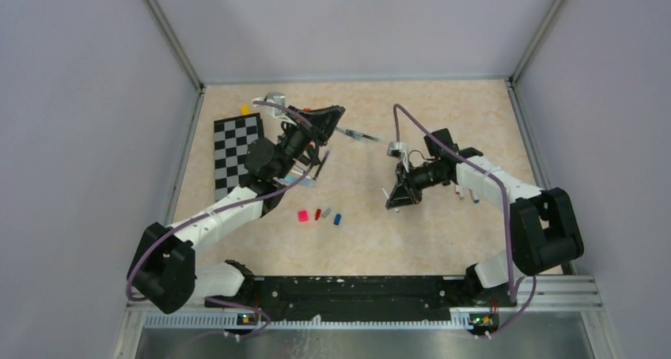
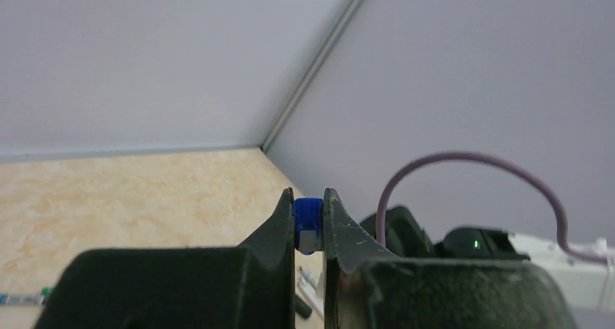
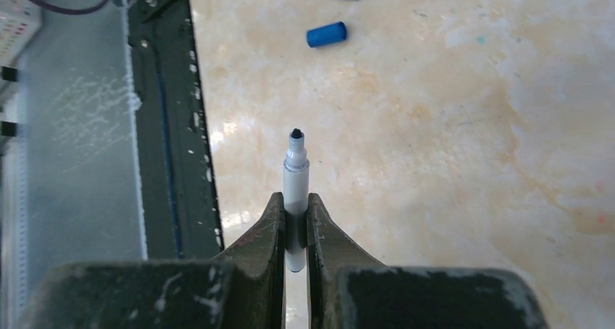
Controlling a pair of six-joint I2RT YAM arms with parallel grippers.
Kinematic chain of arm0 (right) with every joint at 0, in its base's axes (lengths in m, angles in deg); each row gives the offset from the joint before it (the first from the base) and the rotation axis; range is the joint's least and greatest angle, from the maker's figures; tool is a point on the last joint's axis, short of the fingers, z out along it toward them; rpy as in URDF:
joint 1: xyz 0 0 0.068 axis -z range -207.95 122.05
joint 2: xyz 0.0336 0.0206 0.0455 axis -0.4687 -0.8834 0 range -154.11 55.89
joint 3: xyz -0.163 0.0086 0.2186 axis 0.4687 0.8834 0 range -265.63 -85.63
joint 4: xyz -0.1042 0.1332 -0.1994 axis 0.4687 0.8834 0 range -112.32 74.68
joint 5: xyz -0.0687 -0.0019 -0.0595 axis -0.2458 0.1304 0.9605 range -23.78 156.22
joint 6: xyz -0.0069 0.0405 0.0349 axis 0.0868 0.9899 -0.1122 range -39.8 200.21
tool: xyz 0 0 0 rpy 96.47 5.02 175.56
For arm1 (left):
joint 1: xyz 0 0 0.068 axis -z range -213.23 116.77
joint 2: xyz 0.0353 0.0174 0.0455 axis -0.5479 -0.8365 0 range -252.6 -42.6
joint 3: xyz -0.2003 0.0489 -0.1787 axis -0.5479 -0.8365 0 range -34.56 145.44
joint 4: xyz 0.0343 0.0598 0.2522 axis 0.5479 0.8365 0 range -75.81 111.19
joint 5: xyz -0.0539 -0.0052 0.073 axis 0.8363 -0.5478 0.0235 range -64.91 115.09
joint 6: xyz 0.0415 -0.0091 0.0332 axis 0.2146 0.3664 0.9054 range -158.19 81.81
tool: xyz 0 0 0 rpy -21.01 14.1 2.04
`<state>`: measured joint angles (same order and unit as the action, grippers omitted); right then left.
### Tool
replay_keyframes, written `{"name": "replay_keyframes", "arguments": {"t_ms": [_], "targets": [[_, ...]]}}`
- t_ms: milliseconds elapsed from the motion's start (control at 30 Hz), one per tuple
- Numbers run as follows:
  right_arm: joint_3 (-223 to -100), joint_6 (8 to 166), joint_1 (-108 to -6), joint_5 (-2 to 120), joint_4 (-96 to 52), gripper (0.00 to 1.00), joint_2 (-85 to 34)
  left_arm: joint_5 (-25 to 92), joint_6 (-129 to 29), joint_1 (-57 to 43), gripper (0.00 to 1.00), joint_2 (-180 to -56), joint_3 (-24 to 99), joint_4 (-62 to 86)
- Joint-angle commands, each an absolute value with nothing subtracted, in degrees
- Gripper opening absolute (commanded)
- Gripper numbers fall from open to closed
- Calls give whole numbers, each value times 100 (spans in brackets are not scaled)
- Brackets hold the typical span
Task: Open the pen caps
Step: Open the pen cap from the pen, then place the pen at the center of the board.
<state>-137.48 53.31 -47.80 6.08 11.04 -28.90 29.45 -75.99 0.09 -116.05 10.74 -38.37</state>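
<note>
Top view: the left gripper (image 1: 328, 118) is hanging in the upper middle of the frame and the right gripper (image 1: 396, 197) is sitting right of centre, the two well apart. Loose caps (image 1: 320, 214) are lying in a row lower down, between them.

Left wrist view: the jaws are pinching a blue cap (image 2: 308, 224) at their tips.

Right wrist view: the jaws are clamping a pen (image 3: 296, 180). Its long axis is running up the frame and its bare tip is pointing away.
</note>
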Motion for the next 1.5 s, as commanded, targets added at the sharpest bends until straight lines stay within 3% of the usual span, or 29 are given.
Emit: {"name": "replay_keyframes", "arguments": {"t_ms": [0,300,767,1467], "targets": [[-14056,4694,-4643,1708,1317,0,-2514,4013,-7426,-15,0,-11109,486,-3609],[-13935,5123,-3393,2912,770,0,-2316,5333,-7042,54,0,-10254,-34,-1921],[-13876,5597,-1462,4448,240,0,-2601,4602,-6492,1211,0,-10550,-835,-1392],[-14096,5469,-968,4888,389,8,-3625,4423,-6175,1600,0,-11107,-778,-954]]}}
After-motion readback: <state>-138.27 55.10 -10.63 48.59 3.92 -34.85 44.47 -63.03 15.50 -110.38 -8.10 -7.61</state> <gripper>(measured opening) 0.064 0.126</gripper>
